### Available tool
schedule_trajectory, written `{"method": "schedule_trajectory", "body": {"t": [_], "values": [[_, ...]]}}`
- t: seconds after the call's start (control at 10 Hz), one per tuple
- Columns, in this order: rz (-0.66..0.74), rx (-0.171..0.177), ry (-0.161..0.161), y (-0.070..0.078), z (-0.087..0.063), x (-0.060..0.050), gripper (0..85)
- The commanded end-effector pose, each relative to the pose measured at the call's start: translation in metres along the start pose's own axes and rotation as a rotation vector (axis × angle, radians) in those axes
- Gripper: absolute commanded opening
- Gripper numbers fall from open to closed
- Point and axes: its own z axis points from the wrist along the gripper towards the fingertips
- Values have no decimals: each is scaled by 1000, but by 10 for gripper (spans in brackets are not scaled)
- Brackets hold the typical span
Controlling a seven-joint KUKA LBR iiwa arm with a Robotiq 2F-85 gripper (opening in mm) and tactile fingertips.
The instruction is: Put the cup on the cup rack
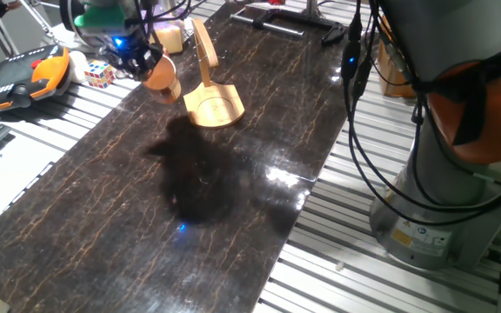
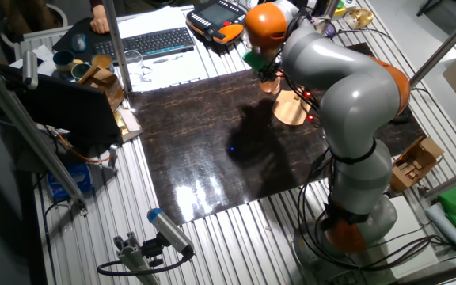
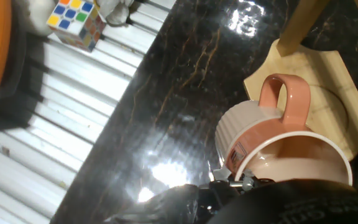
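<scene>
Gripper [image 1: 142, 63] is clamped on the cup [image 1: 163, 78], carrying it off the table [image 1: 146, 217], just left of the rack [image 1: 211, 96] in one fixed view. Arm [image 2: 347, 87] reaches across the dark marbled top from its base at the table's side; in the other fixed view its bulk hides most of the gripper, only the cup and the rack's base [image 2: 291, 109] show. Rack: tan base with round recess, flat on the table, curved post [image 1: 203, 48] upright. Hand view shows the cup [image 3: 278, 140] tilted, pink looped handle [image 3: 283, 96] toward the rack base [image 3: 309, 81], ribbed pale wall, pink inside, rim gripped at bottom of frame; fingertips mostly out of shot. Orange pendant [image 1: 20, 76] and Rubik's cube [image 1: 99, 73] sit off the slab on the slatted bench.
</scene>
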Motion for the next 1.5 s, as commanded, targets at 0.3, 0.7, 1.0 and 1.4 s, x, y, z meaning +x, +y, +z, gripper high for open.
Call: {"method": "schedule_trajectory", "body": {"t": [0.3,0.7,1.0,1.4], "values": [[-8,-7,-111,-2,4,-5,7],[-11,-21,-106,-4,12,-18,7],[-13,-29,-104,-8,12,-27,7],[-13,-48,-97,-15,12,-34,7]]}}
